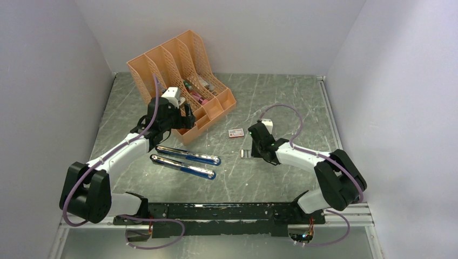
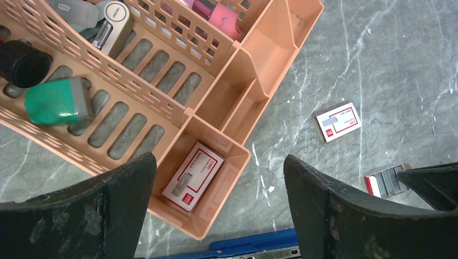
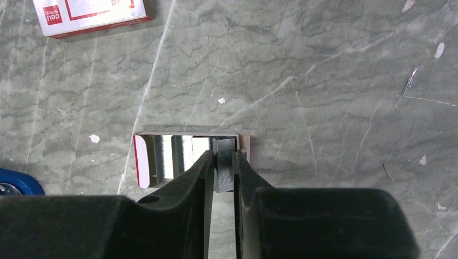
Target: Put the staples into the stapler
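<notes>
The right tool [image 3: 221, 157] pinches a strip of the staples [image 3: 224, 144] in the open tray [image 3: 143, 159] on the desk [image 3: 324, 81]. The left tool [image 2: 219, 163] hangs spread above the orange organizer [image 2: 270, 48], near the opened stapler [image 1: 189, 155].

two arms [image 1: 121, 148] [image 1: 302, 156], two white-and-red boxes [image 2: 337, 121] [image 2: 192, 175], one organizer [image 1: 216, 105], one tray [image 3: 141, 162] of staples [image 3: 224, 162]

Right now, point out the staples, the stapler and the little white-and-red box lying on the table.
staples [image 3: 224, 159], right wrist view, top of the gripped strip.
stapler [image 1: 201, 157], top external view, blue part of its farther bar.
white-and-red box [image 1: 235, 133], top external view, middle of its top face.
</notes>
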You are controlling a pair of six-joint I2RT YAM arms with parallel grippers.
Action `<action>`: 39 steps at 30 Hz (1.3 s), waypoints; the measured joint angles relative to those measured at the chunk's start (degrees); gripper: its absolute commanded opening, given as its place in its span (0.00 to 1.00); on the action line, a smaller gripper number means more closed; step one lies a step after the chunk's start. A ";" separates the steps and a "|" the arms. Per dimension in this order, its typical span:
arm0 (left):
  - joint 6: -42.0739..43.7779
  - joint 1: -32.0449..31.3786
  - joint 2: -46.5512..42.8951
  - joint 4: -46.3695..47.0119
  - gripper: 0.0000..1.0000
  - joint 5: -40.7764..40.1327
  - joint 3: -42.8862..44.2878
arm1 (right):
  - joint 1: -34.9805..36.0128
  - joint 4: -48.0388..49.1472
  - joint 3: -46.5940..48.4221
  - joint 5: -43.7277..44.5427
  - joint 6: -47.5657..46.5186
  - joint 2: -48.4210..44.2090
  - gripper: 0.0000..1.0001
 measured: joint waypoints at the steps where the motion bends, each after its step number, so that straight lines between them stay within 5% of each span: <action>1: 0.00 0.00 0.00 -0.02 0.91 0.00 0.00 | 0.00 0.00 0.00 0.00 -0.04 -0.02 0.18; 39: 0.00 0.00 0.00 0.00 0.91 0.04 0.00 | 0.00 -3.67 0.39 2.80 -4.72 -1.84 0.15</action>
